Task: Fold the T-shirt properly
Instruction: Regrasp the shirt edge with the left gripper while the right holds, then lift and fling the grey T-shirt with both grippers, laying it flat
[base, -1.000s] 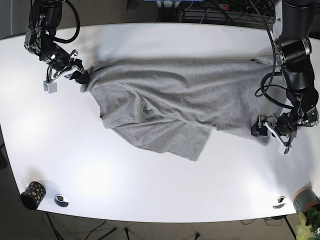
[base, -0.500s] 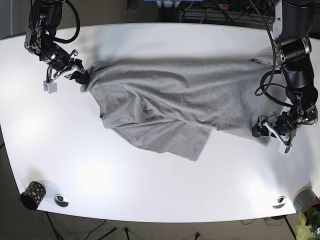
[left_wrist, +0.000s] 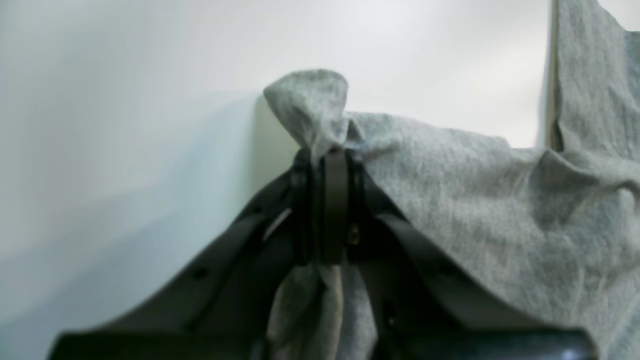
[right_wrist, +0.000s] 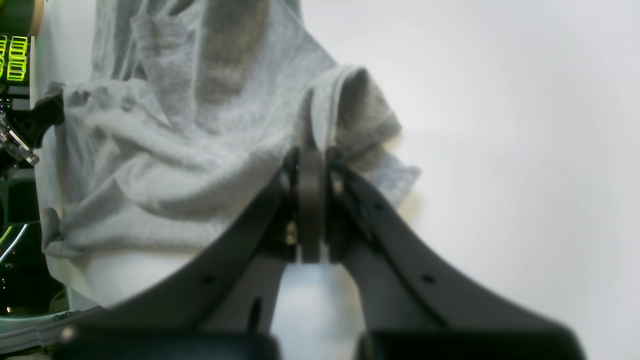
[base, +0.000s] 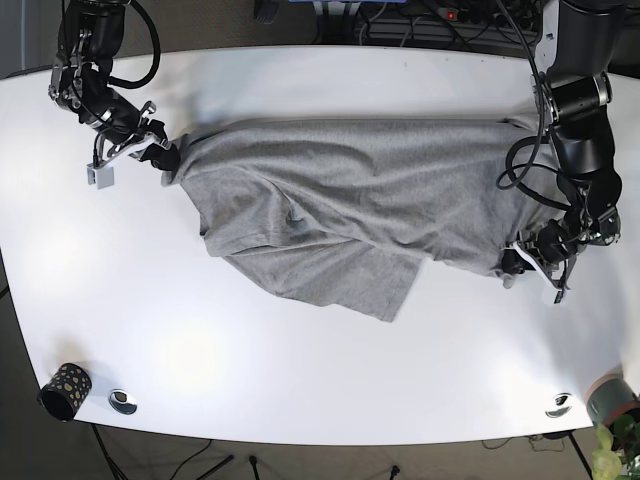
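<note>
**A:** Start at the left of the base view. What has the right gripper (base: 160, 152) got?

**B:** Its jaws are closed tight on a bunched corner of the grey T-shirt (base: 350, 205), up in the upper left of the frame. The right wrist view shows a hemmed edge pinched between the fingers, with cloth spilling away to the left.

**A:** And the shirt itself?

**B:** It lies across the middle of the white table (base: 300, 370), stretched between the two arms, with a loose flap hanging lower toward the centre. It looks light, soft and limp, so I judge it will sag and crease wherever it isn't held. It won't slip easily and nothing about it is fragile. Corners and hems look like the best places to take it, since a mid-panel pinch would only gather fabric.

**A:** The right side of the frame?

**B:** The left gripper (base: 520, 262) is clamped shut on another corner at the right edge, a small tuft poking above the fingertips in the left wrist view.

**A:** Surface and surroundings?

**B:** The tabletop is smooth and glossy, so cloth should slide on it. A spotted cup (base: 64, 390) stands at the lower left, well apart from the shirt. Cables run along the top edge.
</note>
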